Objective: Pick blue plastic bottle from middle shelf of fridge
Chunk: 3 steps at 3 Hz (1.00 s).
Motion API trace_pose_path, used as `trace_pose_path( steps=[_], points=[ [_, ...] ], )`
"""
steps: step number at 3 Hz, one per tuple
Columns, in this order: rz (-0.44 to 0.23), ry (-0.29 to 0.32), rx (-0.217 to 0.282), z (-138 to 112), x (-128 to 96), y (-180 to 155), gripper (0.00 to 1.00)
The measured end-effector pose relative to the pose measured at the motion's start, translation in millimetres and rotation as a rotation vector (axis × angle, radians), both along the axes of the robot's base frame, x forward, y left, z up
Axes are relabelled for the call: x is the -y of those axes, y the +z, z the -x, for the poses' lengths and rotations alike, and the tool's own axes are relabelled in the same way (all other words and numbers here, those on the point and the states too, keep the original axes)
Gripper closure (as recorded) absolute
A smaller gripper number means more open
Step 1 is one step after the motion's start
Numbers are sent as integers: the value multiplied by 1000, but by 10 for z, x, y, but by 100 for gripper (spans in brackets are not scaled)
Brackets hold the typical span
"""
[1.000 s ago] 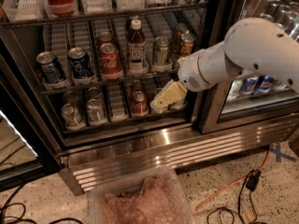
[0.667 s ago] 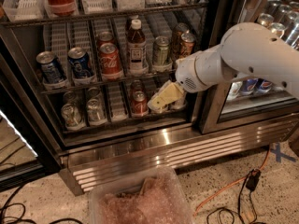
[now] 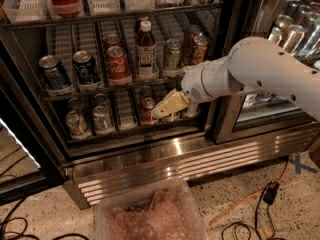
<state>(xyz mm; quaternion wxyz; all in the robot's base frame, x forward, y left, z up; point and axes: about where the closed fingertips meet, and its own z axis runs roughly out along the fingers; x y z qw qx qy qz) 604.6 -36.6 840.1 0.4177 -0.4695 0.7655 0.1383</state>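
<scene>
The blue plastic bottle point(image 3: 145, 48) stands upright on the middle shelf point(image 3: 100, 91) of the fridge point(image 3: 170, 159). It is slim, with a white cap, dark drink and a pale label. It is between the red cola cans point(image 3: 117, 64) and a green can point(image 3: 172, 55). My gripper point(image 3: 162, 109), cream-coloured on a white arm point(image 3: 260, 69), hangs in front of the lower shelf. It is below and slightly right of the bottle and does not touch it.
Blue cans point(image 3: 86, 69) stand at the shelf's left and gold cans point(image 3: 196, 46) at its right. Silver cans point(image 3: 90, 119) and red cola cans are on the lower shelf. A clear bin point(image 3: 150, 214) and cables point(image 3: 250, 204) lie on the floor.
My arm has swung a little to the left, so the gripper now sits further left in front of the lower shelf. The bottle and cans have not moved.
</scene>
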Motion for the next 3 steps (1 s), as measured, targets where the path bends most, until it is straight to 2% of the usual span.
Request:
trace_pose_path(
  steps=[2, 3],
  points=[
    [-44, 17, 30, -101, -186, -27, 0],
    [-68, 23, 25, -175, -275, -163, 0]
  ],
)
